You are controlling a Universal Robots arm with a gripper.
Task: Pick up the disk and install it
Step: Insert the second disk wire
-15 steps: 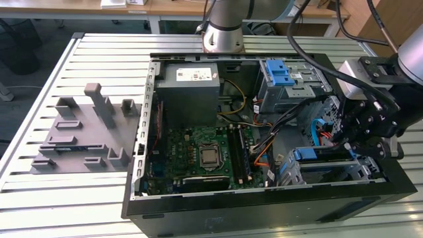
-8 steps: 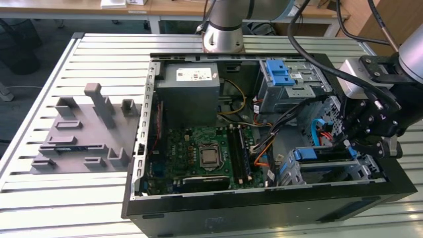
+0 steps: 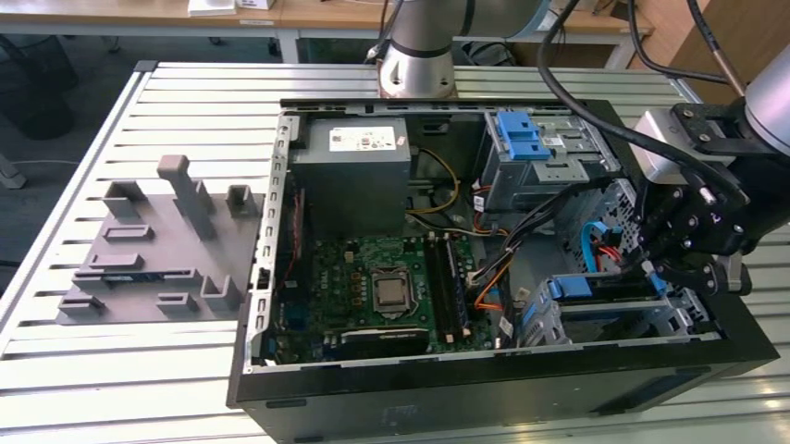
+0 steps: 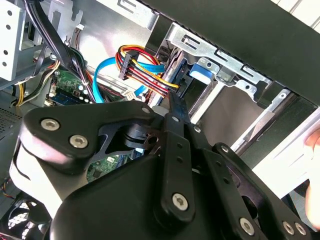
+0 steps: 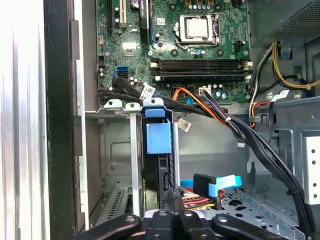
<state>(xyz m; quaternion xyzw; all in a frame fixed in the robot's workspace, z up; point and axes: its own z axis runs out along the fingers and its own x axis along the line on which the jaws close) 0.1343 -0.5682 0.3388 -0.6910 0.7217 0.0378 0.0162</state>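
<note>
Installation seems in hand: the black gripper, now closed, sits at the silver-grey metal disk with blue plastic rails, standing in the grey metal cage just ahead, so seating calls for a straight push.

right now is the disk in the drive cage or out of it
In. The disk sits on edge in the drive cage, blue rail at the cage's open edge, with the gripper at its cabled end.
</note>
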